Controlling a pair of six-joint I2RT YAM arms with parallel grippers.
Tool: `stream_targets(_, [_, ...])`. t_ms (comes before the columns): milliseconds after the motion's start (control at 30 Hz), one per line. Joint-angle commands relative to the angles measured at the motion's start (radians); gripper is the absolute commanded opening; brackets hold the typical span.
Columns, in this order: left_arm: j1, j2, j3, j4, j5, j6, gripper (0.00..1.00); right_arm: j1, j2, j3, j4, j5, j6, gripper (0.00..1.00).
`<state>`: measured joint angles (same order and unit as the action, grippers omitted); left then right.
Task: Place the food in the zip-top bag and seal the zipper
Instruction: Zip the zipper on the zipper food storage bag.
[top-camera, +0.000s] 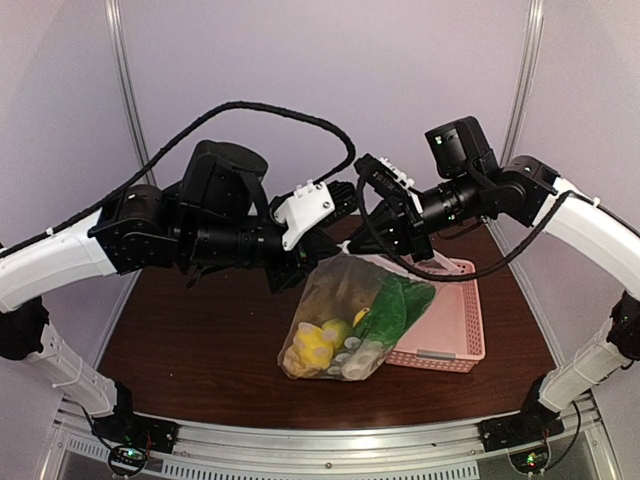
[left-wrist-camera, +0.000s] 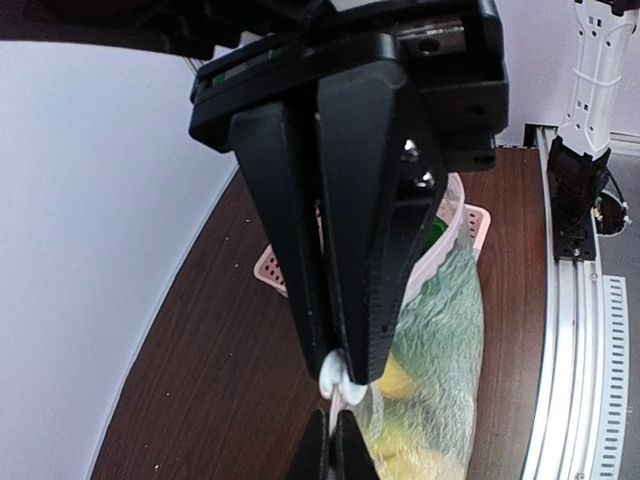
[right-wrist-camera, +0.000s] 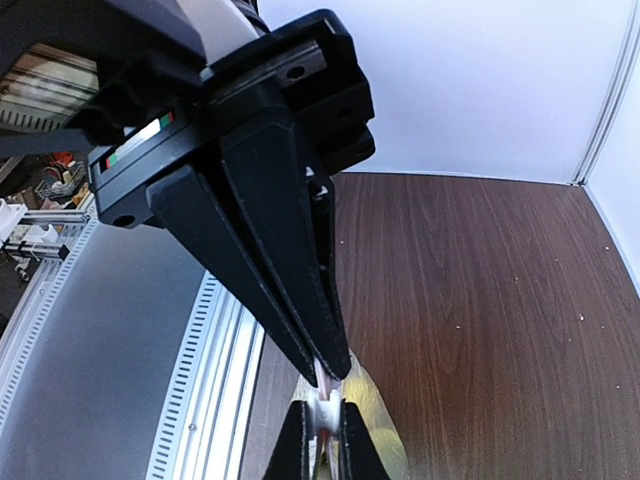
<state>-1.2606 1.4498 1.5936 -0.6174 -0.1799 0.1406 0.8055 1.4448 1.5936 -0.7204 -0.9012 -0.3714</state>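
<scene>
L claw pinched shut on white slider tab; R claw clamped on zipper strip just beside it. Bag w/ toy food hangs beside pink basket.

The desk has a dark brown wood-grain top with a straight rear edge. Plain pale walls enclose it at the back and on both sides. One silver metal upright stands at the rear left, a second upright at the rear right. A slotted aluminium rail runs along the near edge. Lighting is even and diffuse.
</scene>
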Motion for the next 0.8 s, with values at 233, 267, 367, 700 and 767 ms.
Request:
stream_targets(233, [0.011,-0.124,-0.102,0.073,-0.023,-0.042,0.0,-0.015,0.016,0.091,-0.288,0.213,-0.259,0.0])
stream_targets(267, [0.015,-0.135,-0.115,0.073,-0.023,-0.046,0.0,-0.02,0.016,0.09,-0.299,0.221,-0.271,0.0])
stream_targets(367, [0.023,-0.159,-0.139,0.071,-0.031,-0.047,0.0,-0.04,0.012,0.083,-0.316,0.244,-0.293,0.0])
stream_targets(700, [0.048,-0.213,-0.199,0.065,-0.05,-0.06,0.0,-0.19,-0.018,0.076,-0.401,0.259,-0.368,0.0])
stream_targets(767, [0.053,-0.218,-0.208,0.067,-0.05,-0.063,0.0,-0.236,-0.026,0.065,-0.419,0.245,-0.383,0.0])
